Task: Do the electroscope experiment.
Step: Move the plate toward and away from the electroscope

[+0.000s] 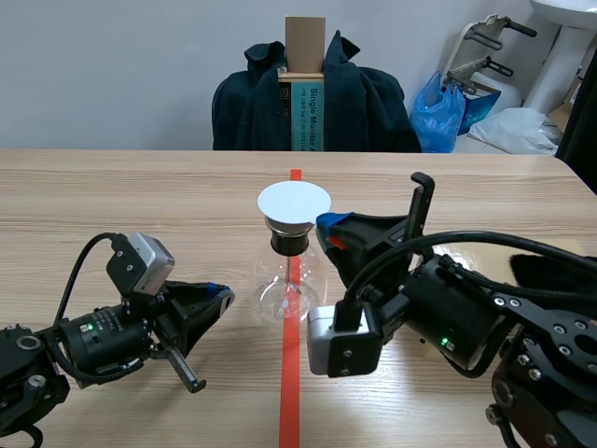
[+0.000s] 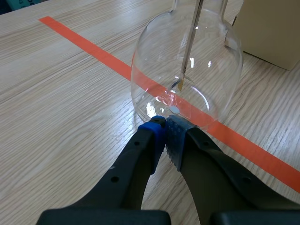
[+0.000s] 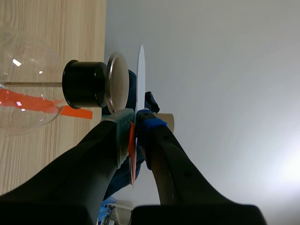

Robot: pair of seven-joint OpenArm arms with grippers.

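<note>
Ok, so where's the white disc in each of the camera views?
Scene view: the white disc sits at the centre, above the glass flask, the right gripper at its edge.
Left wrist view: not in it.
Right wrist view: edge-on, clamped in the right gripper.
Shared landmark: the glass flask, in all three.

The right gripper [image 1: 328,224] seemingly pinches the white disc [image 1: 294,202] atop the glass flask [image 1: 273,282].

Scene view looks across the table [image 1: 112,196] from the robot; both close wrist views share the flask [image 1: 289,280].
</note>
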